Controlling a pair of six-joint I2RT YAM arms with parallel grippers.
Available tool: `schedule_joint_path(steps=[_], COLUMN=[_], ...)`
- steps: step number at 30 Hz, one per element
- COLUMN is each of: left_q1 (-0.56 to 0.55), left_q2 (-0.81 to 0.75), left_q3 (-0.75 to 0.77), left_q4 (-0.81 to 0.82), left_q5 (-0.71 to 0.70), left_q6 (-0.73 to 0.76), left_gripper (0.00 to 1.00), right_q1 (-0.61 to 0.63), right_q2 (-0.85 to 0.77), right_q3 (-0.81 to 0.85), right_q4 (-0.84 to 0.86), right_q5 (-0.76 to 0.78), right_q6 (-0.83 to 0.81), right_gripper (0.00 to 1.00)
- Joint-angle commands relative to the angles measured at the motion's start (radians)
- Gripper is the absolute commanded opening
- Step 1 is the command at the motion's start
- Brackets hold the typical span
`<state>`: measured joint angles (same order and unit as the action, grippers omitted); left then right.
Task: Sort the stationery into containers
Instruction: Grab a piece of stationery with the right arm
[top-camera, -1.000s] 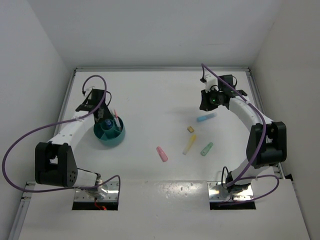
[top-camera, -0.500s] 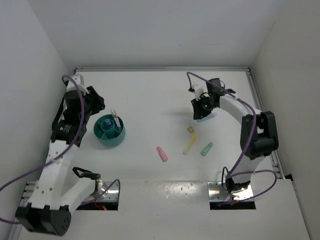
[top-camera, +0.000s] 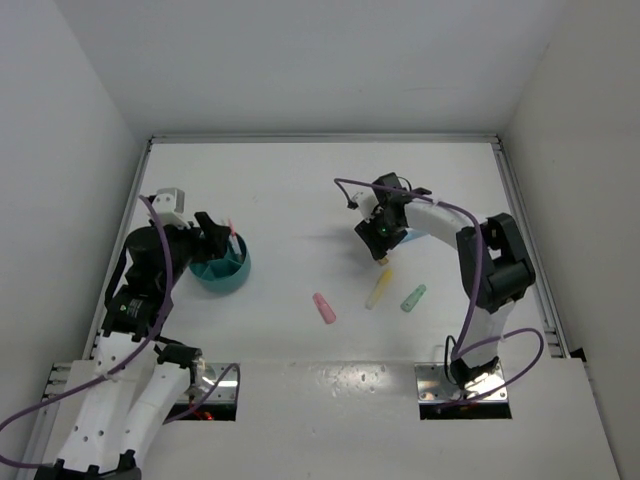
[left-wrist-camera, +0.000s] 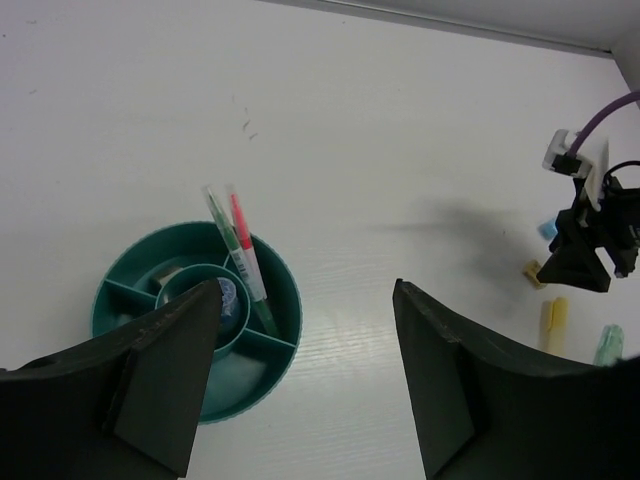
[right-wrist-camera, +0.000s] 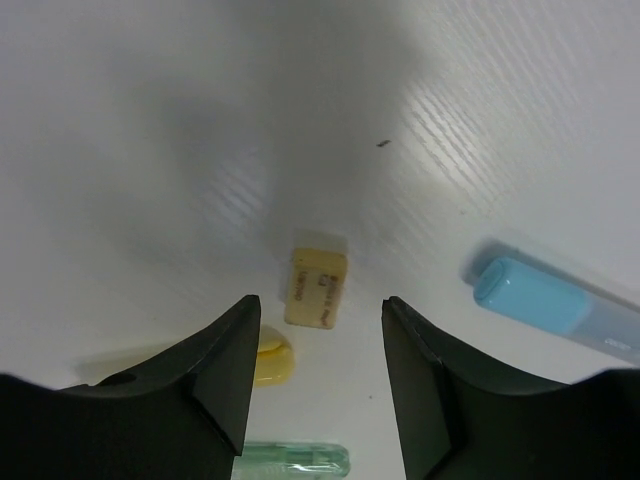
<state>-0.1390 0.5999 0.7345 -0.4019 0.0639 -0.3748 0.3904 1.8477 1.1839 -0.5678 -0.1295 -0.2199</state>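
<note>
Between the spread fingers of the right gripper (right-wrist-camera: 320, 302), flat on the desk (right-wrist-camera: 130, 170), the tan eraser (right-wrist-camera: 316, 287) is found. Its longer side runs roughly along the fingers. Nothing is held, and the jaws stand wide, with bare desk showing on either side of the eraser. The step in hand is judged to be picking up this eraser.

Because the eraser is low and small, the fingertips would have to be brought right down to the desk before closing. The squeeze would best be made across the shorter width, as the jaws are already lined up. The end of the yellow marker (right-wrist-camera: 268, 365) lies just behind the eraser, partly under one finger, so a straight descent risks that finger landing on it. A slight shift forward, away from the marker, is advised. The blue marker (right-wrist-camera: 545, 300) lies outside the other finger, apart from it, and the green marker (right-wrist-camera: 295, 461) lies further back. Neither should be disturbed.

The cup (left-wrist-camera: 262, 385) lies well away on the left arm's side, beneath the open, empty left gripper (left-wrist-camera: 306, 290). A pink pen (left-wrist-camera: 245, 250) and a green pen (left-wrist-camera: 222, 232) are already leaning in it. Which section is meant for the eraser cannot be told.
</note>
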Motion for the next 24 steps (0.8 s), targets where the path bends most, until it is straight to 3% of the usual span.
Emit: schedule_joint_path(steps=[1,14,17,19,21,22,24], left_q1=[-0.013,-0.013,-0.013,-0.013,-0.013,-0.013,-0.013], left_q2=[-0.008,-0.017,-0.017,-0.017,-0.026,-0.037,-0.046], left_q3=[-0.001,-0.030,-0.030,-0.030,-0.030,-0.030,-0.030], left_q4=[0.049,0.071,0.071,0.071,0.071,0.071,0.071], left_q5=[0.020,0.030,0.030,0.030,0.030,0.030,0.030], left_q6=[0.016,-0.003,-0.003,-0.003,-0.003,-0.012,-0.012], left_gripper=[0.75,0.75,0.75,0.75,0.75,0.75,0.75], right_q1=[0.007,0.016,0.016,0.016,0.016,0.025,0.025], right_q2=[0.016,0.067,0.087,0.097,0.107,0.107,0.107], right_q3=[0.006,0.016,0.016,0.016,0.025,0.025,0.034], right_q4=[0.028,0.028,0.028,0.019,0.019,0.019,0.019], right_q5=[0.110,0.064,0.064,0.053,0.044,0.034,0.010], right_q6=[0.025,0.045,0.045,0.045,0.045,0.045,0.045], right_gripper=[0.53,0.52,0.47,0.39,0.27,0.15,0.06])
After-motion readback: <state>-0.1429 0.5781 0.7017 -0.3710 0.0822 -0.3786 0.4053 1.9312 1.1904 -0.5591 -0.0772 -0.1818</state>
